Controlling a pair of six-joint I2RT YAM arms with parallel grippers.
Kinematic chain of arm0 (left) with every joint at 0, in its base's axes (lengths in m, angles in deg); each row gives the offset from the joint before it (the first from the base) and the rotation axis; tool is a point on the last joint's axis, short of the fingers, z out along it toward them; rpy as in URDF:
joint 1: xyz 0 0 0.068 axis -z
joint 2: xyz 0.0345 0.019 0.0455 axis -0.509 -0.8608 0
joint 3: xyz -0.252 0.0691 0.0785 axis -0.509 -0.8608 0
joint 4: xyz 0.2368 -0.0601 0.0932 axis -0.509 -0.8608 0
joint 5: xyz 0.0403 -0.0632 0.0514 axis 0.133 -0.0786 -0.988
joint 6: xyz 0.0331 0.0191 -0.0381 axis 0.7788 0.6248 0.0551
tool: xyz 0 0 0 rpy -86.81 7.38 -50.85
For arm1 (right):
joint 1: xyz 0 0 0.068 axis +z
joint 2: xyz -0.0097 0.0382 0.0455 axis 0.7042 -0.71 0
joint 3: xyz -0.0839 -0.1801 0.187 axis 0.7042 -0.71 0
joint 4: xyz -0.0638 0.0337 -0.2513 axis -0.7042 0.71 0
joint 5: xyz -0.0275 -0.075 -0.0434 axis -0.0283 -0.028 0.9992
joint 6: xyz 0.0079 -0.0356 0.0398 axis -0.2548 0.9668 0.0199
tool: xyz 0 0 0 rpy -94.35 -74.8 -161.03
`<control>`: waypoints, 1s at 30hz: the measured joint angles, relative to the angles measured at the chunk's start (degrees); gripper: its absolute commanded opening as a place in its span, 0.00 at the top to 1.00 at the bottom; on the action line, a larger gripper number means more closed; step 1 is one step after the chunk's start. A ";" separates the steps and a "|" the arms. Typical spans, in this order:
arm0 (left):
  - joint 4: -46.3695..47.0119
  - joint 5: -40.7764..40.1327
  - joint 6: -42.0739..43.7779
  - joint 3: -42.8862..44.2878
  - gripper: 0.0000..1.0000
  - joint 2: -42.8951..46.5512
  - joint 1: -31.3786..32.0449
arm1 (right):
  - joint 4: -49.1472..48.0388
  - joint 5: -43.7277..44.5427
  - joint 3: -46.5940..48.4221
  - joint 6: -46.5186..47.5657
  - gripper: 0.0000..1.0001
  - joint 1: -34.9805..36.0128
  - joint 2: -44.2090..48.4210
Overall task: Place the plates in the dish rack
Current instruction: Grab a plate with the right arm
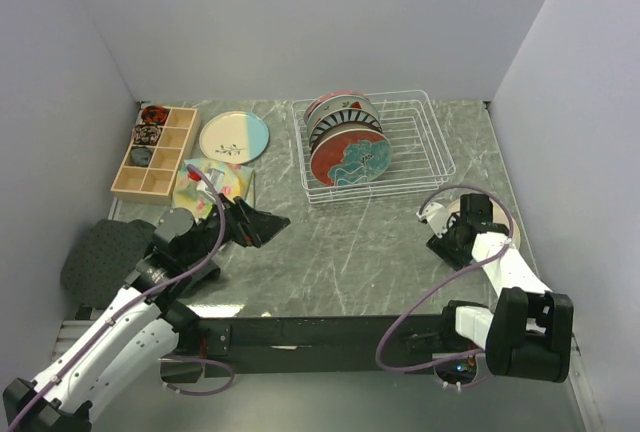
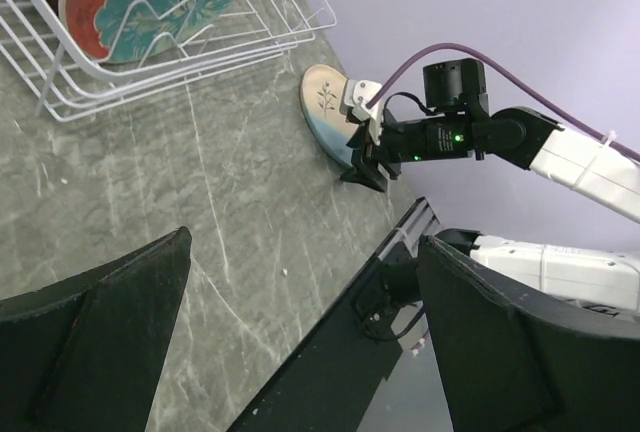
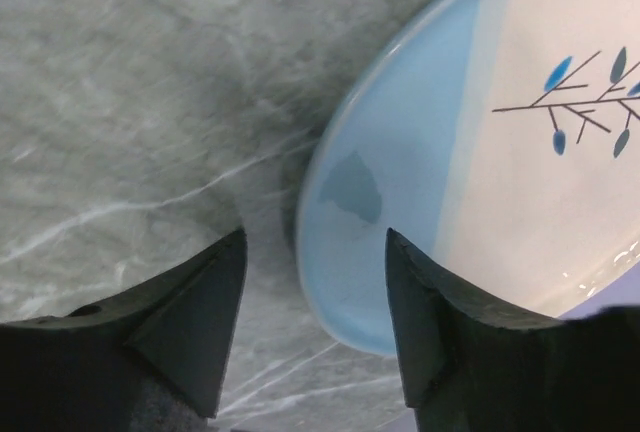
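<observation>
The white wire dish rack (image 1: pixel 405 152) stands at the back and holds several upright plates, a red floral one (image 1: pixel 350 160) in front. It also shows in the left wrist view (image 2: pixel 210 52). A cream-and-blue plate (image 1: pixel 233 137) lies flat at the back left. A second cream-and-blue plate (image 1: pixel 457 216) lies at the right under my right gripper (image 1: pixel 442 229). In the right wrist view the open jaws (image 3: pixel 315 267) stand over this plate's blue rim (image 3: pixel 400 182), apart from it. My left gripper (image 1: pixel 265 222) is open and empty over the table's left middle.
A wooden compartmented box (image 1: pixel 155 150) stands at the back left. A floral cloth (image 1: pixel 213 184) lies beside it, under my left arm. A dark grey mat (image 1: pixel 100 252) lies at the left edge. Walls close in on three sides.
</observation>
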 measured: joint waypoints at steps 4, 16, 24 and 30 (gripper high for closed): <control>2.05 0.24 -2.56 -3.06 0.01 0.33 -0.02 | -1.62 0.76 0.39 -0.07 0.56 0.28 -2.08; 13.49 1.95 -13.46 -14.86 0.01 0.31 0.00 | -0.79 5.09 2.91 -1.42 1.00 5.46 -5.99; 21.97 1.29 -21.18 -19.65 0.01 -5.53 2.93 | 8.83 -1.92 3.32 -3.85 1.00 14.14 0.33; 24.52 -5.03 -25.53 -18.91 0.00 -15.12 12.24 | 15.96 -7.76 6.51 -5.22 1.00 20.57 3.15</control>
